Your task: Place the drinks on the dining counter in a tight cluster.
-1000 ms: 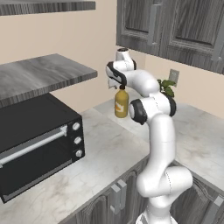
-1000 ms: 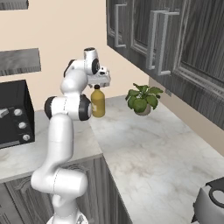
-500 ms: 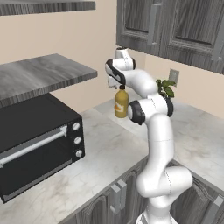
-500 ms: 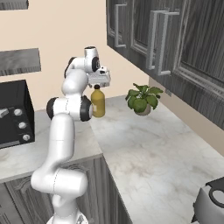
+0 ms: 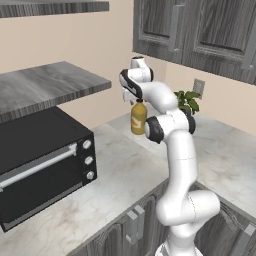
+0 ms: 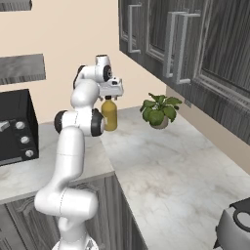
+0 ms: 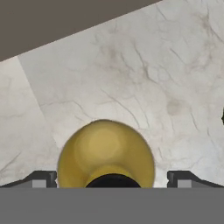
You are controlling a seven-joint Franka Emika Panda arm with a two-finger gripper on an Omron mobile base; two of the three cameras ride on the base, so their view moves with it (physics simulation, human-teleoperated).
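Observation:
One of the drinks, an amber-orange juice jug (image 5: 138,118) (image 6: 109,115) with a dark cap, stands upright on the pale marble counter (image 5: 125,165) under the wall cabinets, close to the back wall. My gripper (image 5: 133,96) (image 6: 111,93) is down around its cap, pointing down and open. In the hand view the jug (image 7: 106,151) lies directly below, with one fingertip (image 7: 41,179) on each side of it and clear of its shoulders. The dining counter is out of view.
A black toaster oven (image 5: 40,167) (image 6: 14,127) sits on the counter to the left under a grey shelf (image 5: 45,85). A potted plant (image 5: 187,101) (image 6: 158,110) stands right of the jug. Dark wall cabinets (image 6: 171,39) hang above. A dark appliance (image 6: 237,227) sits at the near right.
The hand has sunk slightly around the jug's top. The jaws stay open and the jug has not moved.

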